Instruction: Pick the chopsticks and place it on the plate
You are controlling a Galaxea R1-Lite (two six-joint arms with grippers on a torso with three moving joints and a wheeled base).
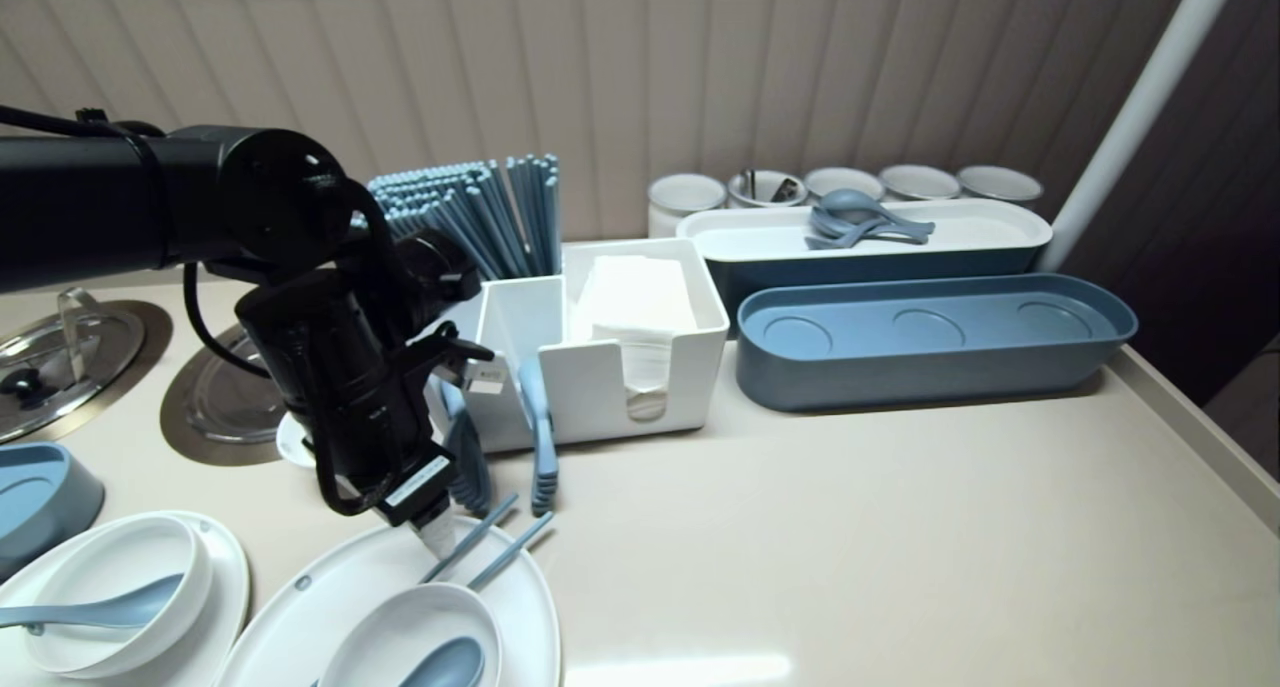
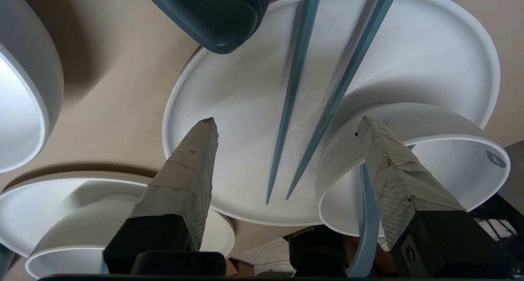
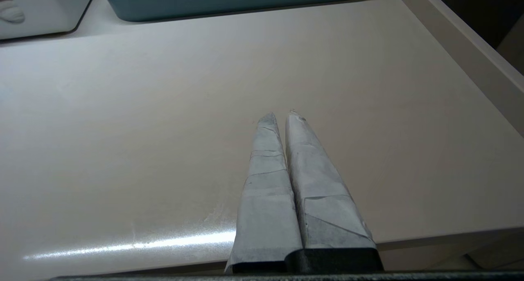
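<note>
In the head view, the left arm reaches in from the left and turns its end effector [image 1: 445,532] downward over the far edge of a plate [image 1: 320,592] near the front of the desk [image 1: 850,527]. A pair of chopsticks [image 1: 485,547] lies there just to the right of the one taped finger [image 1: 438,535] that shows. Their long axis slants from the rim of the bowl [image 1: 400,632] on that plate, out past the plate's far edge toward the napkin box [image 1: 600,367]. From here it cannot be told whether that finger touches the nearer stick. The right arm is not in this view.

In the left wrist view, the end effector [image 2: 284,123] stands wide open and holds nothing. The chopsticks [image 2: 291,93] lie loose on the plate [image 2: 229,88], side by side and apart from both fingers [image 2: 192,166]. They sit in the gap between the fingers, nearer the finger that stands before the bowl [image 2: 450,158]. Their axis runs straight away from the wrist, so the line between the two fingers crosses it. The narrow ends point back toward the wrist.

In the right wrist view, the right end effector [image 3: 280,115] has its fingers pressed together, empty, over bare desk [image 3: 123,129]. It is well apart from the plate, so the left arm is much the nearer to the chopsticks.
</note>
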